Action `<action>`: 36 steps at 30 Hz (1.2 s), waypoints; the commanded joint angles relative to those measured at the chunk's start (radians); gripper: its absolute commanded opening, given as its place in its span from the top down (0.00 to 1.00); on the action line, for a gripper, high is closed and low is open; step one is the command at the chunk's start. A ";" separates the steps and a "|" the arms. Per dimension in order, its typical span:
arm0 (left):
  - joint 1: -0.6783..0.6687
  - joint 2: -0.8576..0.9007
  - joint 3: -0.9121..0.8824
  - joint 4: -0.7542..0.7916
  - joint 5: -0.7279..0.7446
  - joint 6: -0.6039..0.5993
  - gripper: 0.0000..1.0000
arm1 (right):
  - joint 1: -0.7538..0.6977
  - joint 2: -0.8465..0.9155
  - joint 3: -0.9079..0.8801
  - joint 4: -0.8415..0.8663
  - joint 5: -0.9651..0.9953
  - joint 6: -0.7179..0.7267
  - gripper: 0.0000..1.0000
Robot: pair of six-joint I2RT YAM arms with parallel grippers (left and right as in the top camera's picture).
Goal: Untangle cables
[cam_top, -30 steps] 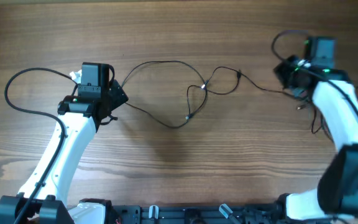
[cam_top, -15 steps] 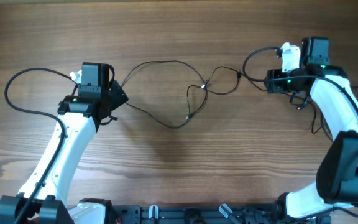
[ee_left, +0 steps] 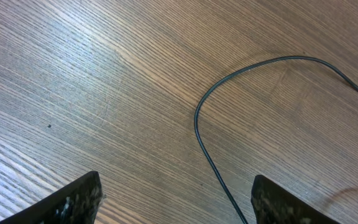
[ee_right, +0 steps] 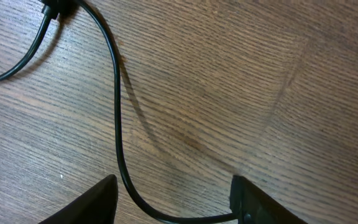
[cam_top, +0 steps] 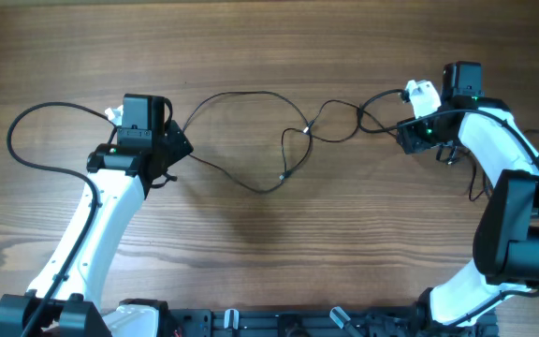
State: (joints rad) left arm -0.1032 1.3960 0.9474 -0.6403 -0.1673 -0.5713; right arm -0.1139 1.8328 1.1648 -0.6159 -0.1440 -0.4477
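Observation:
The cables (cam_top: 251, 93) lie as thin black wires across the wooden table, crossing in a small knot (cam_top: 307, 129), with one plug end (cam_top: 284, 176) below it. My left gripper (cam_top: 180, 146) sits at their left end, open, and one strand (ee_left: 197, 124) runs between its fingers (ee_left: 73, 200) without being pinched. My right gripper (cam_top: 403, 132) sits at the right end, open. In the right wrist view a strand (ee_right: 117, 106) curves down between the fingers (ee_right: 95, 202) and meets the right-hand one (ee_right: 253, 202) at the frame's bottom edge.
A thicker black arm cable (cam_top: 26, 126) loops on the table left of the left arm. Another arm cable (cam_top: 480, 178) hangs beside the right arm. A black rail (cam_top: 279, 323) runs along the near edge between the arm bases.
My right gripper has opened and moved down toward the table. The strand at that end lies as before. The left arm has not moved.

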 commanded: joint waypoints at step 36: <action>0.005 0.001 -0.001 -0.019 0.003 -0.013 0.21 | -0.209 -0.272 0.183 0.104 0.079 0.443 0.96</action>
State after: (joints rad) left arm -0.1032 1.3960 0.9474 -0.6567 -0.1669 -0.5713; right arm -0.2241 1.7073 1.2613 -0.5343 -0.1287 -0.2131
